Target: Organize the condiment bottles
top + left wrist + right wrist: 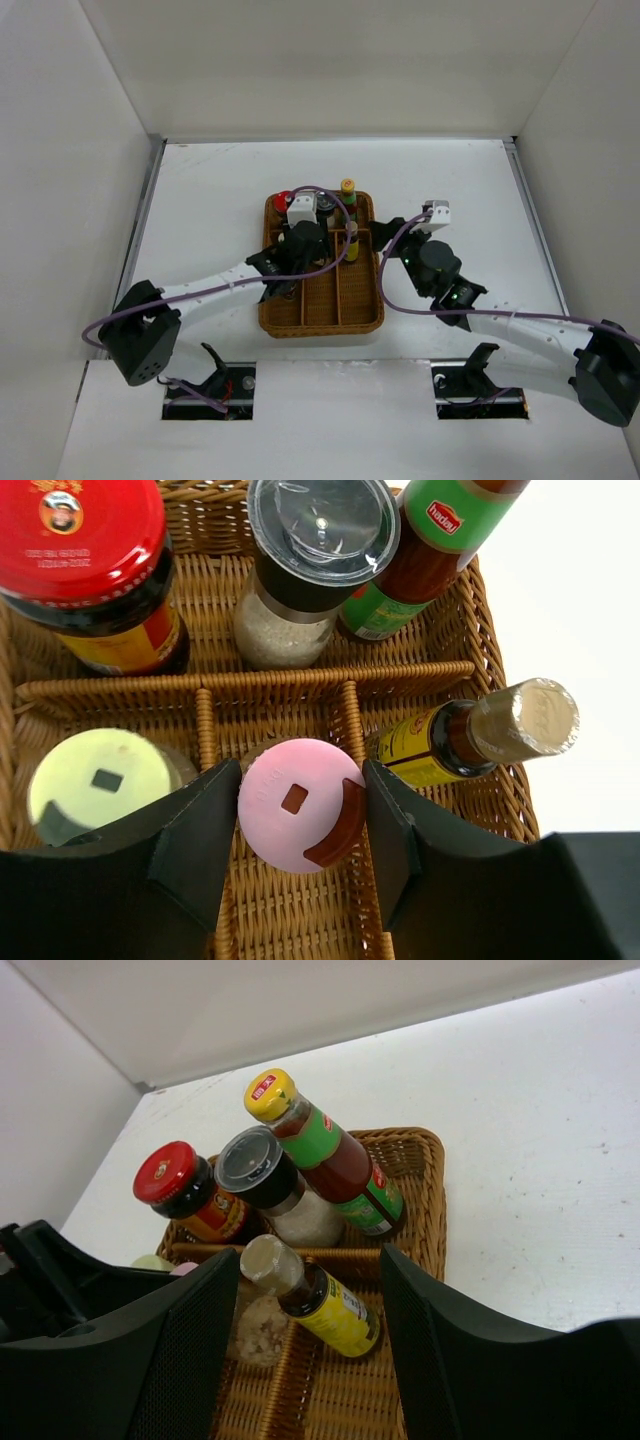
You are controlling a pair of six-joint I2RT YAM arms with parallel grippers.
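Note:
The condiment bottles stand in a brown wicker tray (pixel 400 670). In its back row are a red-lidded dark jar (pixel 85 535), a clear-lidded jar of white grains (pixel 320 525) and a tall yellow-capped bottle (pixel 320 1150). In front of them are a pale-green-lidded jar (pixel 100 780), a pink-lidded jar (pixel 295 800) and a small yellow-labelled dark bottle (pixel 320 1300) that stands upright. My left gripper (pixel 300 780) is shut on the pink-lidded jar, a finger against each side of its lid. My right gripper (pixel 310 1260) stands open and empty, beside the tray's right edge.
The tray (pixel 320 310) sits mid-table, with its front compartments showing bare wicker. White table (pixel 460 180) surrounds it, and white walls close off the left, right and back. The left arm reaches in over the tray from the near edge; the right is beside the tray's right edge.

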